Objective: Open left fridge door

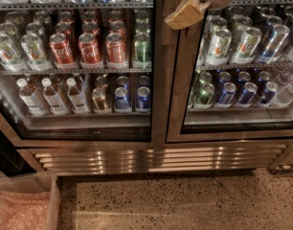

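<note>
at 7 o'clock of the view a clear plastic bin [23, 202] with pinkish wrap inside sits on the speckled floor [185, 200]. above it, from 9 to 12 o'clock, is the left fridge door [157, 90], a glass pane in a brushed steel frame, slightly ajar with its right edge just out from the frame of the right door [177, 104]. behind its glass, silver cans [7, 49] stand at 10 o'clock, red cola cans [89, 49] just right of them, then a green can [142, 49] by the frame; on the shelf below are clear bottles [53, 95] and, to their right, blue cans [132, 98]. a ribbed steel grille [156, 159] runs under both doors at 6 o'clock. the gripper [187, 14] hangs at 1 o'clock, its tan tip in front of the centre frames, near the top of the left door's right edge; whether it touches the frame, or stands released or clenched, cannot be told. right of it, green-white cans [218, 44] and dark blue cans [237, 94] show through the right door at 2 to 3 o'clock.
</note>
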You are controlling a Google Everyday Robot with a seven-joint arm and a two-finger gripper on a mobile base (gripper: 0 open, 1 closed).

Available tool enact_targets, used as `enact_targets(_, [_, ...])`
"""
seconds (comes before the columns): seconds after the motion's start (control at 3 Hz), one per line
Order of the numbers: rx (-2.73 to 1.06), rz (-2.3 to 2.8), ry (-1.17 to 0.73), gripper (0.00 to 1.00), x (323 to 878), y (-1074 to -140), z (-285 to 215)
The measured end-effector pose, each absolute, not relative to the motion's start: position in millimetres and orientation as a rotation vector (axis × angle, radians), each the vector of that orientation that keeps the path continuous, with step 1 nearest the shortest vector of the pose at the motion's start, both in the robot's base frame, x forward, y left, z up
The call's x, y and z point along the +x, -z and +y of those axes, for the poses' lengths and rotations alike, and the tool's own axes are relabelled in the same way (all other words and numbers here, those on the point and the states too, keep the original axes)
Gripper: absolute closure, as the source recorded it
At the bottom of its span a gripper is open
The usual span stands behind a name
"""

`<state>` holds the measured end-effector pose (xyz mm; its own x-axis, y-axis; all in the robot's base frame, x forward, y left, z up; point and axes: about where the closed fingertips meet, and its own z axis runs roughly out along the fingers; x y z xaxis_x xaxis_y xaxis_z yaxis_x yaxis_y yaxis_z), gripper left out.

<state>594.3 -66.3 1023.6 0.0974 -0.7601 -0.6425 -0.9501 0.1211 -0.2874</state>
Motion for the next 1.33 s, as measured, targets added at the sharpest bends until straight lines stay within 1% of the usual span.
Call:
enact_targets(0.33, [-1.677, 1.7, -0.344, 1.0, 594.4, -1023.6, -66.2])
enact_targets(0.67, [-1.677, 1.7, -0.344, 0.81, 594.4, -1023.6, -66.1])
enact_targets(1.33, [-1.717, 1.687, -0.358, 0.35, 590.2, -1025.1, -61.0])
